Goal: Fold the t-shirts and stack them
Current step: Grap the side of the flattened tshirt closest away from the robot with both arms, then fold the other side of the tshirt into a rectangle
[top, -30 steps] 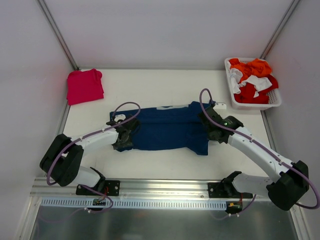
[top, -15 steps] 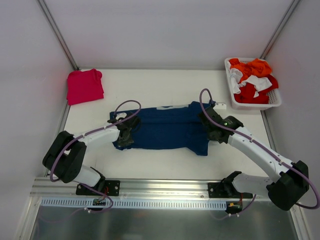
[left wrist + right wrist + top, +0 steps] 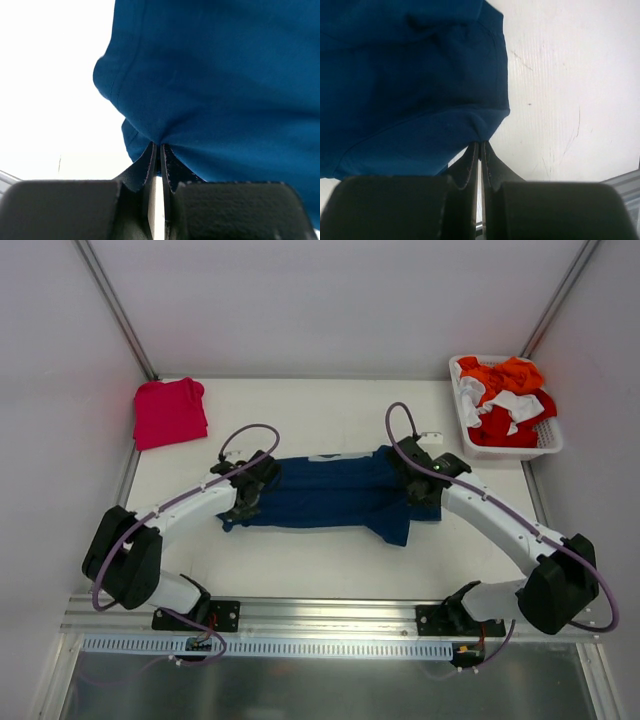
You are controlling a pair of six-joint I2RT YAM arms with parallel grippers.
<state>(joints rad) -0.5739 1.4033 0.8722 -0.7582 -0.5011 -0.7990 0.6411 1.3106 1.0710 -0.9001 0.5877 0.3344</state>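
Note:
The navy blue t-shirt (image 3: 325,492) lies stretched across the middle of the table, partly folded lengthwise. My left gripper (image 3: 250,492) is shut on its left edge; in the left wrist view the cloth (image 3: 225,85) is pinched between the closed jaws of that gripper (image 3: 159,146). My right gripper (image 3: 420,483) is shut on its right edge; in the right wrist view the cloth (image 3: 410,90) bunches at the tips of that gripper (image 3: 480,144). The pinkish-red t-shirt (image 3: 170,412) lies folded at the back left corner, apart from both grippers.
A white basket (image 3: 505,449) with orange, red and white clothes stands at the back right. A small white bracket is part of the right gripper. Walls enclose the table on three sides.
Both grippers have moved toward the back of the table, carrying the shirt's near edge with them. The navy shirt now looks narrower front to back. The red shirt has not moved.

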